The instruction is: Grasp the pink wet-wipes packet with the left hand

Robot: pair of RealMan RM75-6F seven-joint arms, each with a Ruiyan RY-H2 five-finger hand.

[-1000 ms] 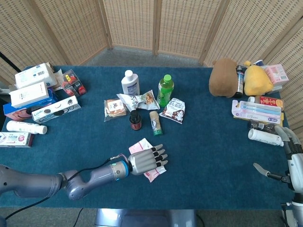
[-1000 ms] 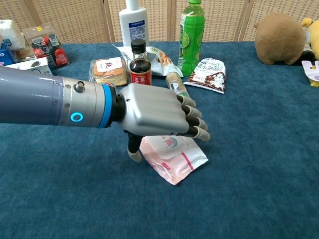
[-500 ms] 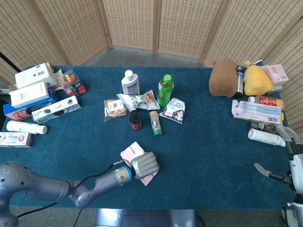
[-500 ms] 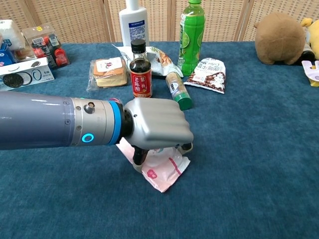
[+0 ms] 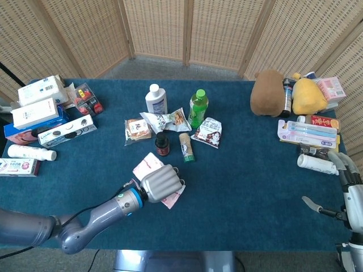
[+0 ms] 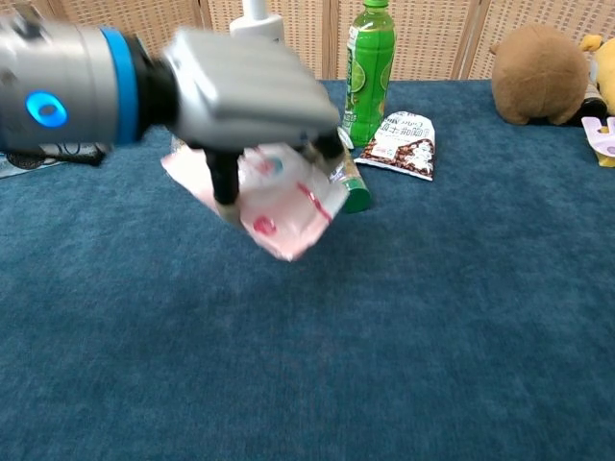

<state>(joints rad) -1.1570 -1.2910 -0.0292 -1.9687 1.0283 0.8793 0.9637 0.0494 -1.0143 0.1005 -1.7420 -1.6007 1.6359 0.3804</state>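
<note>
Pink wet-wipes packet gripped in the left robot hand, clear of the blue bench.

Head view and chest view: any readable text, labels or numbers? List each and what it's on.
None reads reliably.
White bottle: blue label, print too small.
Snack bag: print too small.
White boxes: print too small.
Pink wet-wipes packet in the left robot hand: blurred by motion.

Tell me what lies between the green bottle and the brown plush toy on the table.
In the head view, a white-and-brown snack bag, then bare blue tablecloth, lies between the green bottle and the brown plush toy; the chest view agrees.
</note>
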